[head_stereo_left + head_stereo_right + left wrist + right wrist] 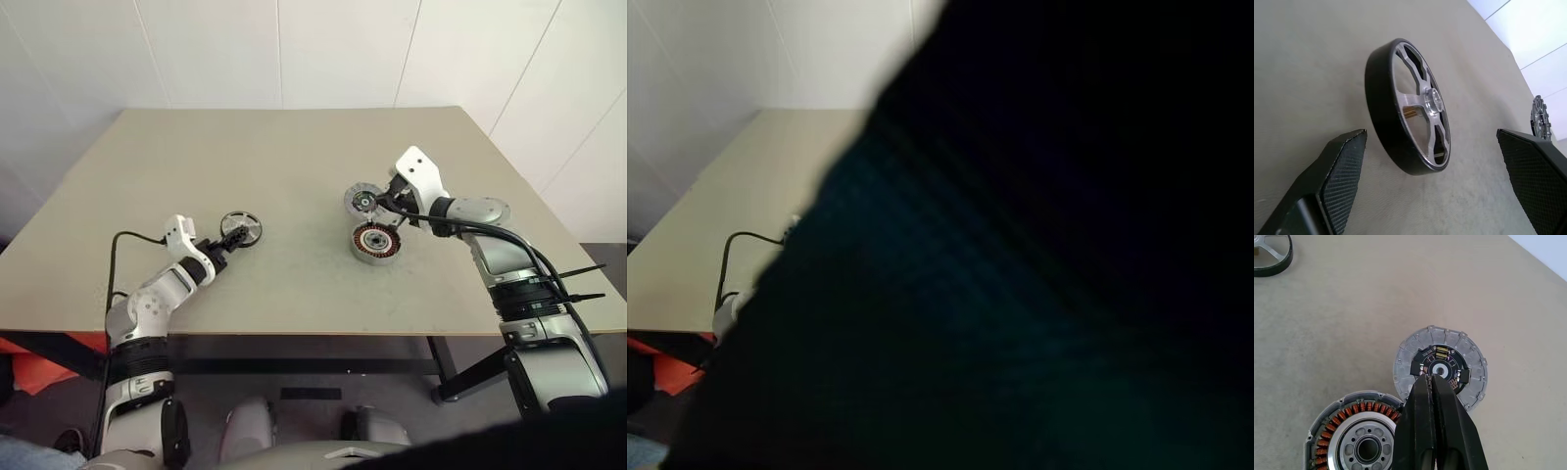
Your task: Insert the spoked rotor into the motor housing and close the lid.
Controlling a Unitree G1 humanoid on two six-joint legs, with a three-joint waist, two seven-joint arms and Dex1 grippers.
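open left hand (1430, 186) before spoked rotor (1410, 105); right hand (1434, 382) closed over lid (1469, 357)

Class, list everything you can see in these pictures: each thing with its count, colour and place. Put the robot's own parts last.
Table: one, beige, against white wall panels.
Spoked rotor: one, silvery with a dark rim, lying flat on the table's left part.
Motor housing: one, grey with copper-orange windings, on the table's right part.
Lid: one, grey, just beyond the housing.
Left pincer: one, black fingers open, either side of the rotor, not touching it.
Right pincer: one, black fingers shut, over the lid's centre.
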